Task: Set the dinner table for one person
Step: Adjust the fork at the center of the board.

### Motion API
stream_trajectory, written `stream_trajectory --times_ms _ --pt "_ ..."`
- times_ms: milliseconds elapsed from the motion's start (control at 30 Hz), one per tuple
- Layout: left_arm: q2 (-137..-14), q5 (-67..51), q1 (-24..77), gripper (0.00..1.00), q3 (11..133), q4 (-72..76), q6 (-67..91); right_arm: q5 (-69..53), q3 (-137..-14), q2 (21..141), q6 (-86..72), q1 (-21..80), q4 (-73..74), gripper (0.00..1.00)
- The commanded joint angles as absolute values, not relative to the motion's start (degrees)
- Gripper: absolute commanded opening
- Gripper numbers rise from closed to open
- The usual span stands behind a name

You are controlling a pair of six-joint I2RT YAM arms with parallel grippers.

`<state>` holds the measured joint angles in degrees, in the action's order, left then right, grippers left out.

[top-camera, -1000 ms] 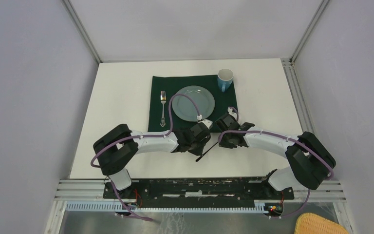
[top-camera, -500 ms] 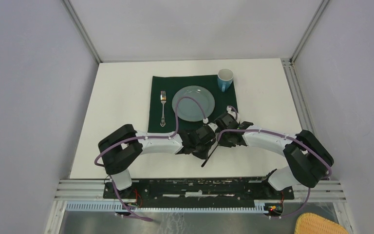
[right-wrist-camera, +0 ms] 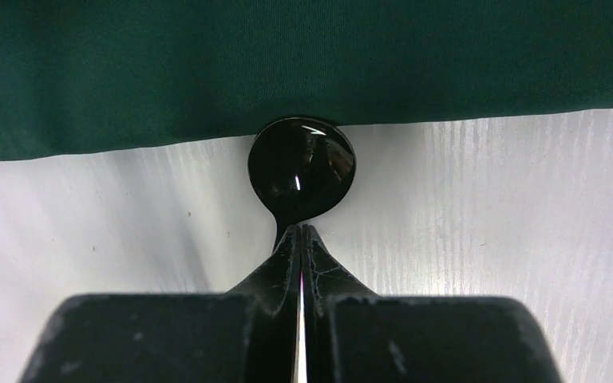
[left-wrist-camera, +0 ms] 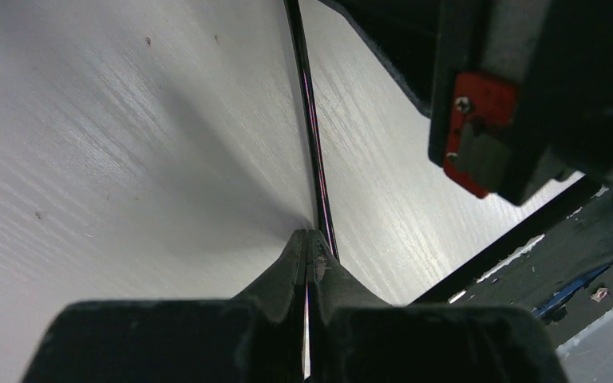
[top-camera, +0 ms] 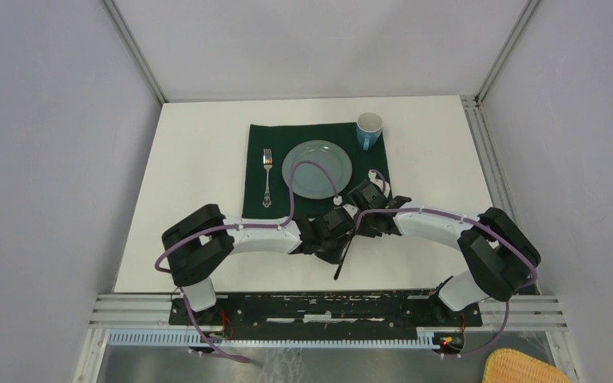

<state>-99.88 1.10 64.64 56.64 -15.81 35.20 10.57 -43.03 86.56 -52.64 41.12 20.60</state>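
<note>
A black spoon [top-camera: 341, 262] lies low over the white dinner table [top-camera: 191, 159], just in front of the dark green cloth [top-camera: 255, 144]. Its handle points to the near edge. My right gripper [top-camera: 357, 221] is shut beside the spoon's neck; in the right wrist view [right-wrist-camera: 300, 227] the glossy bowl [right-wrist-camera: 302, 163] sits at the cloth's edge [right-wrist-camera: 287, 64]. My left gripper [top-camera: 342, 237] is shut beside the thin handle [left-wrist-camera: 311, 136], which runs past its tips [left-wrist-camera: 310, 233]. The two grippers almost touch.
On the cloth lie a grey-green plate [top-camera: 317, 168], a silver fork [top-camera: 267, 177] to its left and a blue mug [top-camera: 369, 130] at the back right corner. A wicker basket [top-camera: 527, 367] sits beyond the table's near right edge. The right gripper's body [left-wrist-camera: 527, 96] looms close in the left wrist view.
Both grippers have drawn together in front of the cloth. The spoon has swung from slanted to nearly straight, handle toward the near edge. The right gripper has stayed close to its neck.
</note>
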Motion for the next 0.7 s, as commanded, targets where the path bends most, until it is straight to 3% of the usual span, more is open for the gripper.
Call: stream_trajectory --times_ms 0,667 --pt "-100.9 0.7 65.8 0.02 59.7 -15.3 37.4 10.6 -42.9 89.1 -52.4 41.1 21.6 0.0" --pt "-98.3 7.5 65.5 0.02 62.6 -18.5 36.2 11.8 -41.8 83.9 -52.0 41.0 24.2 0.0"
